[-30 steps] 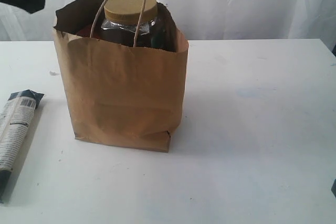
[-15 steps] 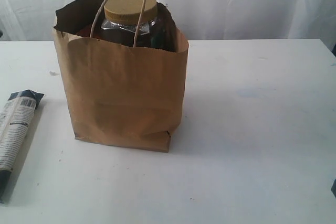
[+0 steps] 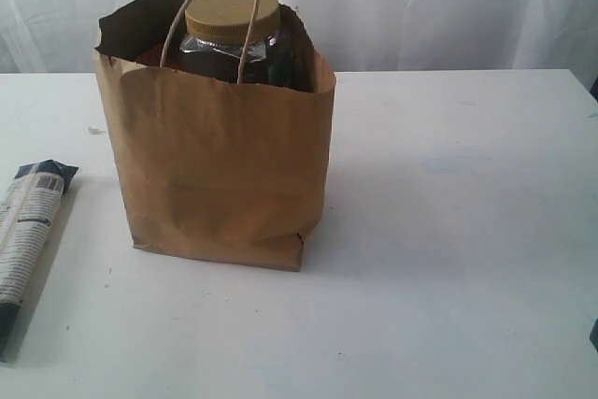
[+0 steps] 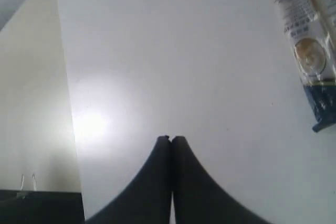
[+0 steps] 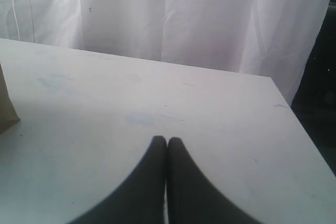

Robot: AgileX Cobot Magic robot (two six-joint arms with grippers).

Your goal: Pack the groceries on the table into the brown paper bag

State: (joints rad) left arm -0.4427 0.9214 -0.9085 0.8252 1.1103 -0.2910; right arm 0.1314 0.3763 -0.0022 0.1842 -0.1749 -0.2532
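Observation:
The brown paper bag stands upright on the white table, left of centre. A gold-lidded clear nut jar sticks up out of its open top, between the loop handles. A long blue-white package lies flat on the table at the far left, and it shows too in the left wrist view as the package. My left gripper is shut and empty above bare tabletop, apart from the package. My right gripper is shut and empty over the table; a corner of the bag shows at that view's edge.
A white curtain hangs behind the table. The table's far right edge drops to a dark floor. A small white speck lies left of the bag.
A dark arm part at the exterior view's top left a second ago has left the view. The bag, jar and package have not moved.

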